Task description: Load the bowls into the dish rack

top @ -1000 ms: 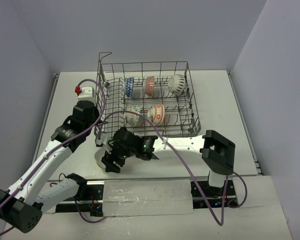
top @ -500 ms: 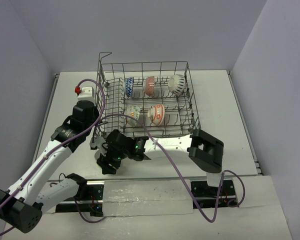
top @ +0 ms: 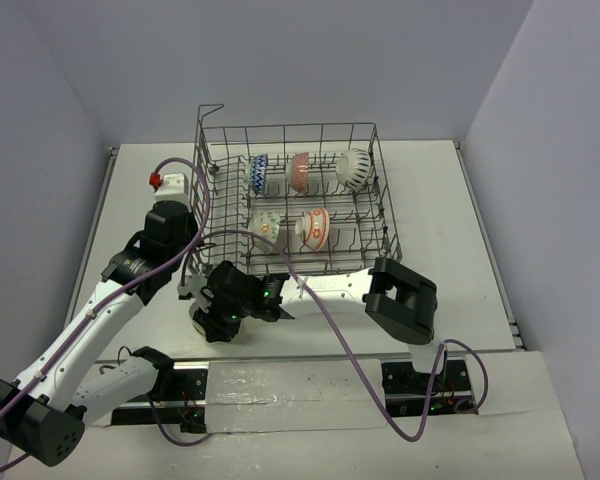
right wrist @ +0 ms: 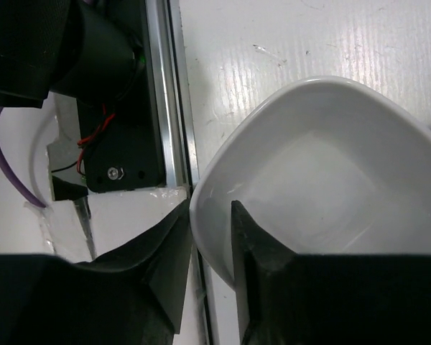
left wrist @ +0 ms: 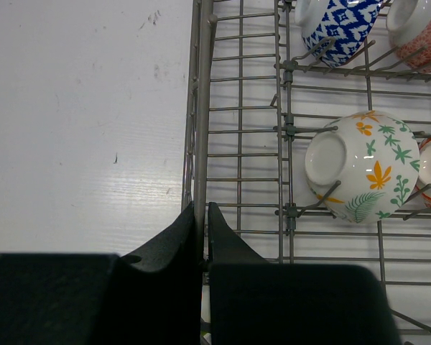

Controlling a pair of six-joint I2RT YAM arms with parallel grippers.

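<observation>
Now, right gripper (right wrist: 210, 208) sits outside dish rack (top: 350, 265), just off its near-left corner, jaws open around rim of white-inside bowl (right wrist: 323, 187): one finger inside, other outside. Bowl mouth faces up. Left gripper (left wrist: 201, 208) clamped on rack's left wall wire. Inside rack, bowls on edge between tines: blue-white bowl (top: 259, 174), red-orange bowl (top: 300, 171), dark-marked white bowl (top: 354, 168) in far row; floral bowl (left wrist: 363, 169) in near row, foot toward left wall. Wire loop at rack's far-left corner
</observation>
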